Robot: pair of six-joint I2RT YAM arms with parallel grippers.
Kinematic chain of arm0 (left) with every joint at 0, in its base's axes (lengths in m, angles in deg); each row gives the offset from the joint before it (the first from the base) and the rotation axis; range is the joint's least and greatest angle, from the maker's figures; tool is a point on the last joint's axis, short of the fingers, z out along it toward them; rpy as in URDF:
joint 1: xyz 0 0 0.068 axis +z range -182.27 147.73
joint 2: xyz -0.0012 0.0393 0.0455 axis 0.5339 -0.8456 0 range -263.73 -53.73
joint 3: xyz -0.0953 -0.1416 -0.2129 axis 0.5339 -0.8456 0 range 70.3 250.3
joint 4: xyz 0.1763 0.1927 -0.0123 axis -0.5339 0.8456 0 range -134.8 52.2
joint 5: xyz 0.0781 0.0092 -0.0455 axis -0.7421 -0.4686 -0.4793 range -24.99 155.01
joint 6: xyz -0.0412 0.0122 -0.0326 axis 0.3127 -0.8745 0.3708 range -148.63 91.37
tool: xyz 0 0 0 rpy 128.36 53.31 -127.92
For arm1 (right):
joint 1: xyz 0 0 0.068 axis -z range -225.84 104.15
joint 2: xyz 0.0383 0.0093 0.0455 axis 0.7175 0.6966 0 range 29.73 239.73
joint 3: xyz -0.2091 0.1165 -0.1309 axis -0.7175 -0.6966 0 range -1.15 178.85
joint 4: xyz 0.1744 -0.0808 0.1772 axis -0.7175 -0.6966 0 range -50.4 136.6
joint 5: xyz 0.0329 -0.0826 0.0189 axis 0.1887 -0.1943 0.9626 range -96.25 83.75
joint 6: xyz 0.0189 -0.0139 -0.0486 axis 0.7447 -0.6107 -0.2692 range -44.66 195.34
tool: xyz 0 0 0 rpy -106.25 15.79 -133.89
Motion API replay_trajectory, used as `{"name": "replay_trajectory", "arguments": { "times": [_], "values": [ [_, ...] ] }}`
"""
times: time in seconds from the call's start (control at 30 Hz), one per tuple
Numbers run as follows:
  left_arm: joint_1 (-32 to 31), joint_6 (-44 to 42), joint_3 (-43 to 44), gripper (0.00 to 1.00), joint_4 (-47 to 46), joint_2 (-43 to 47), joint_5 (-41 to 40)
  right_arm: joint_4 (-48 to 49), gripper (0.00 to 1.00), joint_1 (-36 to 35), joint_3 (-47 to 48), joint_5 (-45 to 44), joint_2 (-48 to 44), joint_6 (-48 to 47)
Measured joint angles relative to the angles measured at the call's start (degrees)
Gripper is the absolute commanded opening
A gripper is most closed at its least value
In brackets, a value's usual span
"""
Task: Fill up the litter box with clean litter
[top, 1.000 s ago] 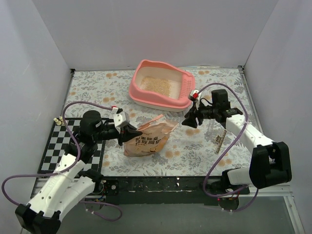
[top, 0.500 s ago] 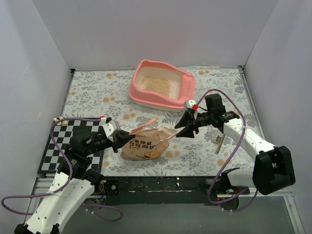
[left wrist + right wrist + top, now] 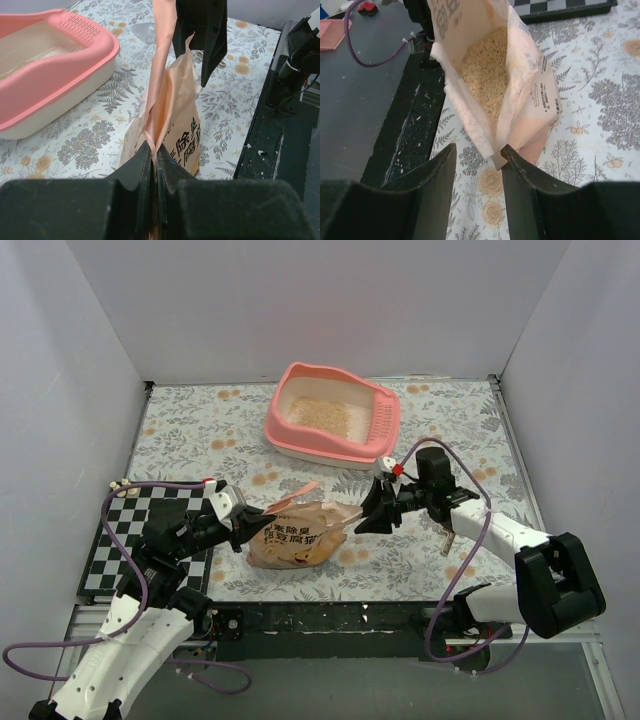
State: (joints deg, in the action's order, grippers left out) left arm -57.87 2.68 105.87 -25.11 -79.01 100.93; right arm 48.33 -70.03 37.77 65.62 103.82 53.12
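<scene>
The pink litter box (image 3: 382, 416) stands at the back centre, with a thin layer of tan litter (image 3: 320, 415) on its base; it also shows in the left wrist view (image 3: 50, 75). The orange-tan printed bag (image 3: 300, 537) lies on the floral cloth in front of it. My left gripper (image 3: 258, 526) is shut on the bag's near edge (image 3: 172, 115), pinched flat between the jaws (image 3: 153, 150). My right gripper (image 3: 366, 517) is open at the bag's open mouth. The mouth's lower lip (image 3: 492, 150) lies between its jaws (image 3: 479, 150). Litter (image 3: 487, 70) shows inside the bag.
A black-and-white checkered mat (image 3: 110, 540) lies at the left. A narrow printed strip (image 3: 447, 532) lies on the cloth under the right arm. White walls close three sides. The black table edge (image 3: 330, 618) runs along the front.
My right gripper has moved left and down to the bag's mouth. My left gripper drew back to the left with the bag's edge, and the bag shifted slightly with it.
</scene>
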Motion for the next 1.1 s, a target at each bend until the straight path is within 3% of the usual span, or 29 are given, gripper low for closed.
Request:
{"name": "replay_trajectory", "arguments": {
  "times": [0.2,0.37,0.47,0.6,1.0,1.1],
  "values": [
    [0.0,0.3,-0.2,0.0,0.0,0.2,-0.1,35.0,0.46,-0.2,-11.1,0.1,0.8,25.7],
    [0.0,0.5,-0.4,0.0,0.0,0.7,-0.2,61.4,0.4,-0.3,-12.9,0.0,9.5,52.3],
    [0.0,0.5,-0.4,0.0,0.1,0.9,-0.2,66.5,0.4,-0.8,-12.4,-0.1,16.0,63.7],
    [0.0,0.5,-0.4,0.0,0.4,1.2,-0.5,69.3,0.41,-2.8,-11.8,-1.0,18.5,70.3],
    [0.0,0.0,-0.4,0.0,0.6,1.3,-0.9,72.2,0.42,-5.2,-7.2,-1.1,18.6,74.8],
    [0.0,0.0,-0.4,0.0,0.5,1.1,-0.9,72.5,0.38,-5.6,-6.4,-1.0,19.2,75.2]
  ]
}}
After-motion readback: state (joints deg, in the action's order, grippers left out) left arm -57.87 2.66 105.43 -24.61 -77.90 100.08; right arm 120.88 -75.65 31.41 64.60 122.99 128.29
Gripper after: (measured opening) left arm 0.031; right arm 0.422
